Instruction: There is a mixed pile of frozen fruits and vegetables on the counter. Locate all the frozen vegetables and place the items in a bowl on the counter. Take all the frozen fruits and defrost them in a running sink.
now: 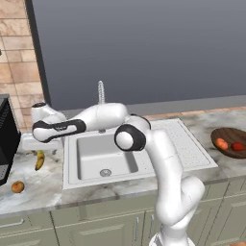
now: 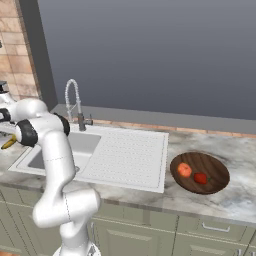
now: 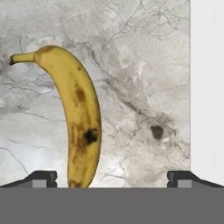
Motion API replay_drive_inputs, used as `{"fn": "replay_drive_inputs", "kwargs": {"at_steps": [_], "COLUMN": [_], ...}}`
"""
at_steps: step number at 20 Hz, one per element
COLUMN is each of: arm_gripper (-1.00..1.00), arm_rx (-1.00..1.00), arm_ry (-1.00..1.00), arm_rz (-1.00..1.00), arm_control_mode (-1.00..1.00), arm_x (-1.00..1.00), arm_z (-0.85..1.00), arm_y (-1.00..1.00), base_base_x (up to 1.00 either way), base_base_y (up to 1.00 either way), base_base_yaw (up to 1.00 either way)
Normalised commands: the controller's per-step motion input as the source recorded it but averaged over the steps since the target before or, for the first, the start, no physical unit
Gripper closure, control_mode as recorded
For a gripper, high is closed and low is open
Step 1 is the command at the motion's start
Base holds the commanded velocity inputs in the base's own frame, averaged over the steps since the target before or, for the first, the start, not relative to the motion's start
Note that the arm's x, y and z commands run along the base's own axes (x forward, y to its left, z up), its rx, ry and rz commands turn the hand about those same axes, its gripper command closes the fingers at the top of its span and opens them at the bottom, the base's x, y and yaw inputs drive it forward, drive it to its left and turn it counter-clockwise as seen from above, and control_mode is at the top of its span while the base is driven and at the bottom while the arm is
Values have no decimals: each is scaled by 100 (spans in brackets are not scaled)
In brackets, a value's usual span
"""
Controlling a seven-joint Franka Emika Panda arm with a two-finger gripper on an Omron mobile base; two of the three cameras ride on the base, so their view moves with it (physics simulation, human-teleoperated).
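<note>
While the white arm is reaching out to the left over the pale grey-white marbled stone table (image 1: 43,190), its claw (image 3: 112,178) is hanging released, the two dark fingertips (image 3: 41,178) standing wide apart above the stone and gripping nothing. One curved yellow banana with dark tips and brown spots (image 3: 78,118) is lying on the table between those tips, nearer one of them, its stem end pointing away from the hand. From the left base camera the same banana is lying just below the hand, left of the one white rectangular sink with a deep basin and dotted drainboard (image 1: 192,153). One small round orange-yellow fruit (image 1: 18,187) is sitting alone nearer the table's front edge, apart from the banana. One tall chrome spring-coil faucet (image 2: 73,102) is rising behind the basin. Right of the drainboard, one shallow dark brown wooden bowl (image 2: 212,165) is holding two items: one round orange-red ball (image 2: 184,170) and one smaller bright red lumpy piece (image 2: 200,178), lying close together.
</note>
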Motion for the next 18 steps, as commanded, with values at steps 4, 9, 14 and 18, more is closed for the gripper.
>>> {"fn": "replay_drive_inputs", "kwargs": {"at_steps": [4, 9, 14, 18], "arm_gripper": [-100, -100, -100, -100], "arm_rx": [-3, -2, -1, 0], "arm_ry": [2, 0, -3, -7], "arm_rz": [-1, 0, 0, 0], "arm_control_mode": [-100, -100, -100, -100], "arm_x": [7, 10, 10, 18], "arm_z": [-11, -23, -33, -20], "arm_y": [3, 0, 0, 9], "base_base_x": [0, 0, 0, 0], "base_base_y": [0, 0, 0, 0], "base_base_yaw": [0, 0, 0, 0]}}
